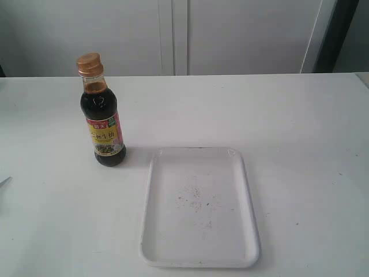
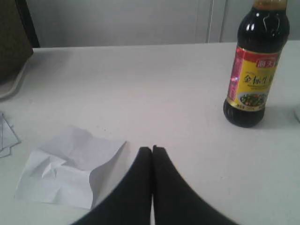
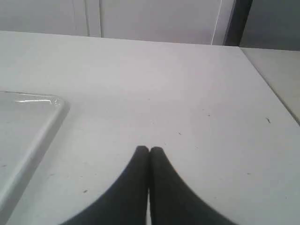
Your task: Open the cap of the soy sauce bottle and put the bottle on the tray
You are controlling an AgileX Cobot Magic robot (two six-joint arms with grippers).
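Bottle (image 1: 102,115) upright upper left on surface (image 1: 300,127), cap (image 1: 90,62) closed, just beside tray (image 1: 249,190) corner; likely glass, liquid-heavy, slick, so grip the labelled body; both arms' fingers (image 2: 152,149) (image 3: 149,150) clenched empty, well apart from it.

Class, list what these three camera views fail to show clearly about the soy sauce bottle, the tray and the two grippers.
1. The cap: cut off by the top edge in the left wrist view.
2. The soy sauce bottle: absent from the right wrist view.
3. The tray: only a corner shows in the right wrist view.
4. The left gripper and right gripper: outside the exterior view.
5. Label text: too small in the exterior view.
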